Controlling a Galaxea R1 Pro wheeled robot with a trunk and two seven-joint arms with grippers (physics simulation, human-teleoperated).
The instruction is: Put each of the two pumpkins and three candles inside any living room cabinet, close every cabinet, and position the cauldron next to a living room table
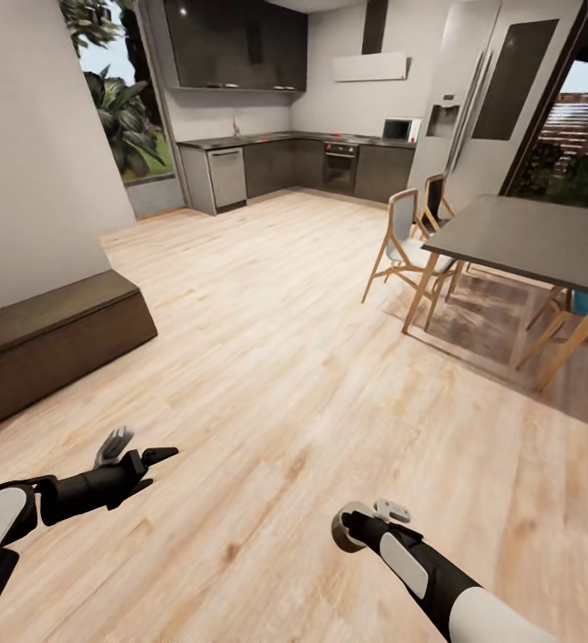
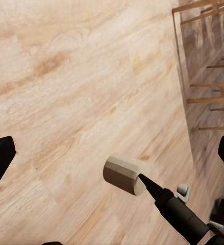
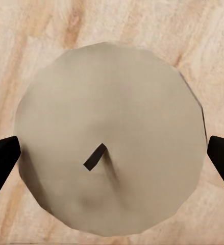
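My right gripper [image 1: 346,527] is shut on a pale beige candle [image 1: 340,529], held low over the wooden floor. The right wrist view looks at the candle's round top [image 3: 109,102] with its short dark wick, and a black finger [image 3: 1,161] sits on each side. The candle [image 2: 123,175] also appears in the left wrist view at the tip of the right arm. My left gripper [image 1: 142,449] stands open with nothing in it. A low dark-brown cabinet [image 1: 53,335] stands shut against the left wall. The pumpkins, the cauldron and the coffee table are out of view.
A dark dining table [image 1: 535,237] with wooden chairs [image 1: 410,250] stands at the right. A kitchen counter [image 1: 303,165] and a fridge [image 1: 482,98] line the far wall. Wooden floor [image 1: 276,357] stretches ahead between the cabinet and the dining table.
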